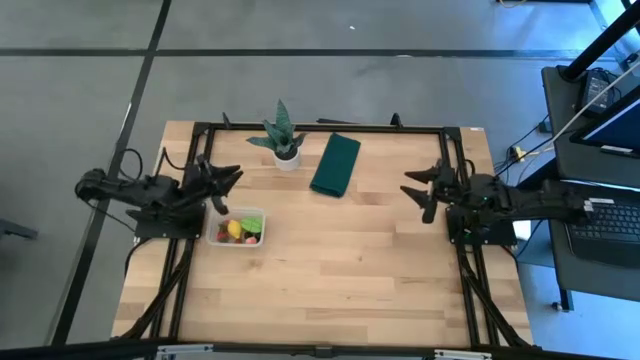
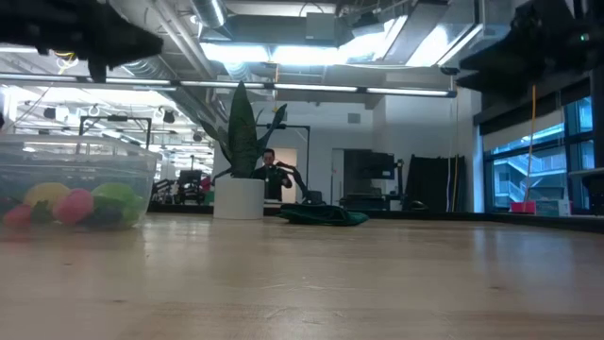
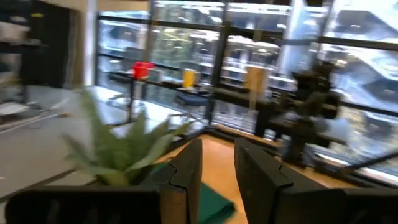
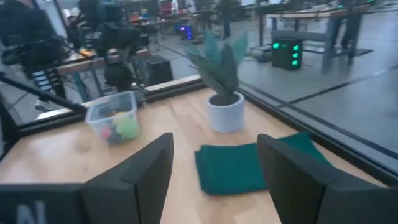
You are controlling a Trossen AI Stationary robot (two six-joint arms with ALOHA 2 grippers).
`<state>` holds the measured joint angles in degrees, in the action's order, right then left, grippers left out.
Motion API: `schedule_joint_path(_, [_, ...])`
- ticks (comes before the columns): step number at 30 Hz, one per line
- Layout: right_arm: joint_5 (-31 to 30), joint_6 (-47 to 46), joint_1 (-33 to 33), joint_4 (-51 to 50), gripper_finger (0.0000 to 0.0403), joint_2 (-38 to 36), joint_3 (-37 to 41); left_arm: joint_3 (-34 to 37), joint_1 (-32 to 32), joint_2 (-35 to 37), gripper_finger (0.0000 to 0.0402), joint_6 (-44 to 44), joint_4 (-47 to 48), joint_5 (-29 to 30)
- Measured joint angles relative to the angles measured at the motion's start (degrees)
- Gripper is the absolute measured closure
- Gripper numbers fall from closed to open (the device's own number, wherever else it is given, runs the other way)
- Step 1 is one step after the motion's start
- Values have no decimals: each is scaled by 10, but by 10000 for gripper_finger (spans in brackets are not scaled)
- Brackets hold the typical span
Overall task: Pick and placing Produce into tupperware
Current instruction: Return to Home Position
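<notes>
Two arms hung over opposite sides of the worktop (image 1: 330,280). From above, the left gripper (image 1: 229,190) sat just beside the tupperware (image 1: 212,238) with its fingers nearly closed and empty. The right gripper (image 1: 410,192) was well apart from it across the boards, its fingers released. Only the high view laid out the whole arrangement: the tupperware by the left arm, and the plant (image 1: 283,138) and cloth (image 1: 335,164) side by side near the worktop's upper edge in that view. The produce (image 1: 240,229) lay inside the tupperware as a small cluster of red, yellow and green. The low view gave what the overhead could not. It showed the clear wall of the container rising from the boards with yellow, red and green pieces resting behind it, and a person (image 2: 269,170) in the room beyond the plant. There the arms were only dark shapes at the top corners, with the finger state hidden. The left wrist view caught the plant, a corner of cloth and the right arm beyond its own parted fingers (image 3: 186,180). The right wrist view took in the tupperware, plant and cloth past its wide-set fingers (image 4: 140,180), with the left arm behind the container.
</notes>
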<state>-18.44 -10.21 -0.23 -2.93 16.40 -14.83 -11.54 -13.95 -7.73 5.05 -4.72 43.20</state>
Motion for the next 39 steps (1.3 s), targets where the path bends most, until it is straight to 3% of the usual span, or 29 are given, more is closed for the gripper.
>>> schedule_joint_path(11, [0, 3, -89, -53, 169, -55, 22, 28, 162, 0, 333, 13, -1, -26])
schedule_joint_path(20, [0, 16, -166, -65, 169, -78, 22, 28, 266, 0, 347, 8, 46, -95])
schedule_joint_path(25, [0, 1, -179, -74, 169, -84, 22, 41, 288, 0, 355, 28, 45, -142])
schedule_joint_path(32, [0, 1, -179, -78, 169, -84, 22, 107, 290, 0, 367, 32, -54, -143])
schedule_joint_path(36, [0, -1, -179, -74, 169, -84, 22, 111, 290, 0, 373, 35, -65, -143])
schedule_joint_path(39, [6, -2, -179, -13, 169, -84, 48, 111, 290, 0, 378, 26, -65, -143])
